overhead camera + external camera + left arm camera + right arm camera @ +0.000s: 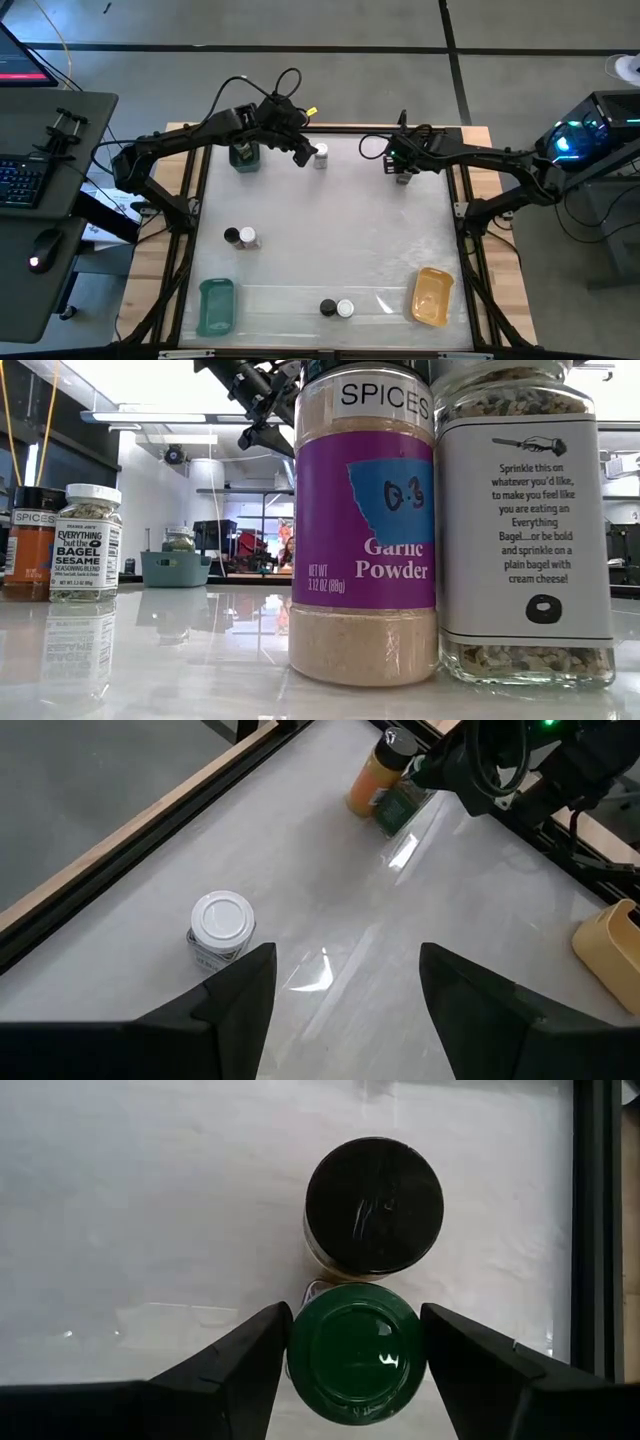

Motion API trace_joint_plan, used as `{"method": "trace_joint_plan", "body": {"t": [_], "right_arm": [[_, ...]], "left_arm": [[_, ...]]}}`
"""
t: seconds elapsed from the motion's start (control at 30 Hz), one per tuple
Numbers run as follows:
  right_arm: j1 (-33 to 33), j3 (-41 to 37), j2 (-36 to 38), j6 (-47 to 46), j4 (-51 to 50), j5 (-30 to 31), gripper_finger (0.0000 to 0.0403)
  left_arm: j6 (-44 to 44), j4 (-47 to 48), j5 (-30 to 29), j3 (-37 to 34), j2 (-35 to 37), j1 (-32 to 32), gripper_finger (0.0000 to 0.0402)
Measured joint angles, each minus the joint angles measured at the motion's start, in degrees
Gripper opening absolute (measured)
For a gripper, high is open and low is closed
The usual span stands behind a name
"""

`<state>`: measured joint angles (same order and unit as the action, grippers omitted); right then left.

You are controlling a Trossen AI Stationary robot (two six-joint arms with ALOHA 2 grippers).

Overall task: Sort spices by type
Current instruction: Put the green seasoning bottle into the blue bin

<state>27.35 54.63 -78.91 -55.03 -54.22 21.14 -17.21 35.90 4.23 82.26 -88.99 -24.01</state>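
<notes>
My right gripper [355,1330] hangs at the far right of the table [403,165], its fingers on either side of a green-lidded spice jar [355,1348]. A black-lidded jar [373,1205] stands right beside that one. My left gripper [345,980] is open and empty above the far middle of the table [300,150]. A white-lidded jar [222,925] stands on its base just beside it, and it also shows in the high view [321,155]. Another green-lidded jar [244,155] stands at the far left. My right gripper has the green-lidded jar's lid rim [296,1342] between its two fingers, one on each side. The fingers come from above, pointing down. The jar stays upright. Whether its base is on the table, I cannot tell.
A black-lidded and a white-lidded jar [240,237] stand together at mid left. Another such pair [337,308] stands at the near edge and fills the low view [365,530]. A teal tray [216,305] lies near left, an orange tray [432,295] near right.
</notes>
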Motion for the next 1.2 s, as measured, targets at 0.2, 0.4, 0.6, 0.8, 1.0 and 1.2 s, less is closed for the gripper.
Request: {"method": "trace_joint_plan", "body": {"t": [0.2,0.4,0.6,0.8,1.0,1.2], "right_arm": [[0.47,-0.07,-0.01,-0.19,-0.60,-2.73,0.0227],[0.90,-0.11,-0.03,-0.36,-0.56,-5.22,0.0227],[0.94,-0.15,-0.07,0.91,-0.56,-7.24,0.0227],[0.92,-0.27,-0.11,3.06,-0.57,-10.78,0.0227],[0.08,-0.49,-0.27,4.39,2.06,-12.15,0.0217],[-1.47,-0.48,-0.34,4.57,5.15,-12.60,0.0200]], "left_arm": [[0.41,0.05,0.00,0.00,0.00,-0.11,0.0233],[0.39,0.11,0.04,0.00,0.00,-0.09,0.0233],[0.44,0.09,0.23,0.00,0.00,-0.09,0.0233],[2.34,0.12,3.15,0.00,0.12,0.04,0.0233],[2.91,0.43,4.28,0.00,3.24,0.02,0.0233],[4.43,1.33,3.99,0.07,8.56,-0.42,0.0233]]}}
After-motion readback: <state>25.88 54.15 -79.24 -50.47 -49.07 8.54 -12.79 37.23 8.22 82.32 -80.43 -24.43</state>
